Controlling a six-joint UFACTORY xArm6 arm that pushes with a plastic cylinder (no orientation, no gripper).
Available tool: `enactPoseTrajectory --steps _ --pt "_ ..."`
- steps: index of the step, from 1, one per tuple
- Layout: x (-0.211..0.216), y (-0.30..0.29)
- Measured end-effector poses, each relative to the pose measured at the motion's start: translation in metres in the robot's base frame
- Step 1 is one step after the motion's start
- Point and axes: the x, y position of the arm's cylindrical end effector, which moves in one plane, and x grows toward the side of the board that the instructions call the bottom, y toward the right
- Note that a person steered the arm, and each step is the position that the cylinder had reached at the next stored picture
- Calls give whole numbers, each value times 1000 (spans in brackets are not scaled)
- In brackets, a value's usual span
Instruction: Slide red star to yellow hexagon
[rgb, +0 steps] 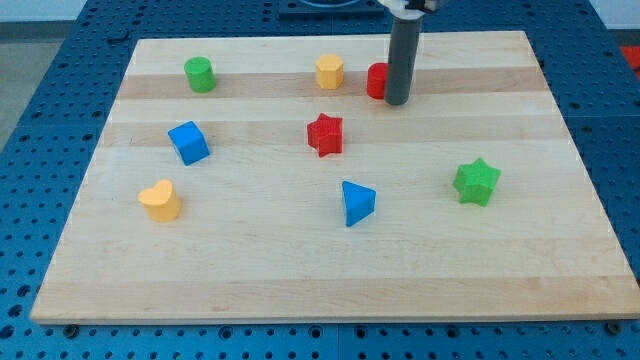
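Observation:
The red star (325, 134) lies near the middle of the wooden board (300, 270). The yellow hexagon (330, 72) stands toward the view's top, straight above the star with a gap between them. My tip (397, 101) is at the lower end of the dark rod, up and to the right of the red star and right of the hexagon. It stands right against a red block (376, 80), whose right side the rod hides, so its shape is unclear.
A green cylinder (199, 74) is at the top left. A blue cube (188, 142) and a yellow heart (160, 200) are at the left. A blue triangle (357, 203) is below the star. A green star (477, 182) is at the right.

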Motion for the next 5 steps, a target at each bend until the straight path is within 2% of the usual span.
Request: enactPoseTrajectory --steps 3,5 --pt "-12 0" --pt "30 27"
